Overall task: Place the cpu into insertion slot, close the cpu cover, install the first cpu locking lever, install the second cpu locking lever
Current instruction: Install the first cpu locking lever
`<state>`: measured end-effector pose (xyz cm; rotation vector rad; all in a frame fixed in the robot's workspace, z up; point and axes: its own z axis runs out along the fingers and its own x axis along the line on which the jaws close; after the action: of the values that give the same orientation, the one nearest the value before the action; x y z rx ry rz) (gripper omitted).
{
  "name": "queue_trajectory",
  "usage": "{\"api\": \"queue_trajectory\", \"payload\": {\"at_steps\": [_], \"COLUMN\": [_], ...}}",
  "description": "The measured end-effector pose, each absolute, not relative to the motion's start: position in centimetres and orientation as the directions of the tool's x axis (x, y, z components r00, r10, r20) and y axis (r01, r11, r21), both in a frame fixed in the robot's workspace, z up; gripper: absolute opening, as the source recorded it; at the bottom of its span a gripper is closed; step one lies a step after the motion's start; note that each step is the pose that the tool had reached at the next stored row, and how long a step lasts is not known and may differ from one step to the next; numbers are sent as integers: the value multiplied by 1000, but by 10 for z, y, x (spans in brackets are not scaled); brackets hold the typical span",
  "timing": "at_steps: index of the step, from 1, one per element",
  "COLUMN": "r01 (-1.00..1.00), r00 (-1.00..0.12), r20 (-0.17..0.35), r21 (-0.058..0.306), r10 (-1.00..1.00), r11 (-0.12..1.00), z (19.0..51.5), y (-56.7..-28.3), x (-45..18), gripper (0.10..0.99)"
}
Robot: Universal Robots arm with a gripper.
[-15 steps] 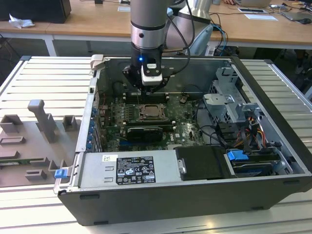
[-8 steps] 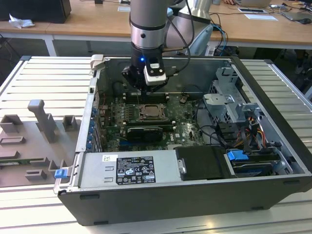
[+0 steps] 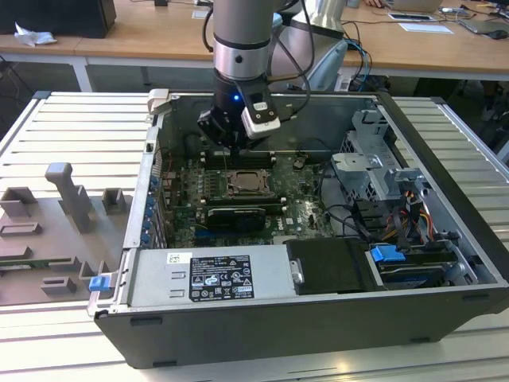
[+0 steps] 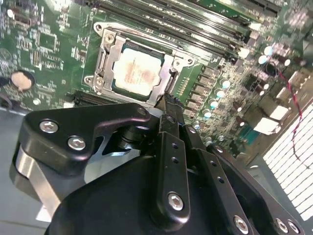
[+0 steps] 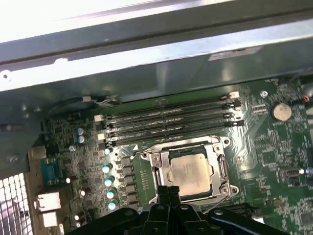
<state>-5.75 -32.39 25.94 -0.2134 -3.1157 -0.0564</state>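
One cpu (image 4: 137, 71) is lying flat in the insertion slot (image 4: 108, 35) with its pale face showing. The cpu cover (image 4: 169, 66) is lying down around it, framing that face. I am keeping my fingers (image 4: 170, 117) pressed together with nothing between them. Their tips are hovering just beside the slot's edge that faces away from the four long memory slots (image 4: 161, 22). I cannot tell whether they are touching the rim, or how the locking levers are sitting. The slot is sitting near the middle of the green motherboard (image 4: 49, 44), which is lying inside the open computer case (image 3: 278, 338). In the exterior view I am reaching down near the case's far wall. The case is resting on the slatted worktop (image 3: 64, 119), and grey fixtures (image 3: 71, 195) are standing toward that worktop's edge on the exterior view's left.
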Motion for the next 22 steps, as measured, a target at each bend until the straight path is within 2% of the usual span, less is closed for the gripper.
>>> {"api": "queue_trajectory", "payload": {"at_steps": [12, 22], "r01": [-42, -72], "r00": [-999, -997], "r20": [21, 19], "r21": [35, 35], "r10": [-42, -73], "r11": [999, 997], "z": [259, 264], "y": [-324, -324], "x": [-58, -59], "gripper": [106, 106]}}
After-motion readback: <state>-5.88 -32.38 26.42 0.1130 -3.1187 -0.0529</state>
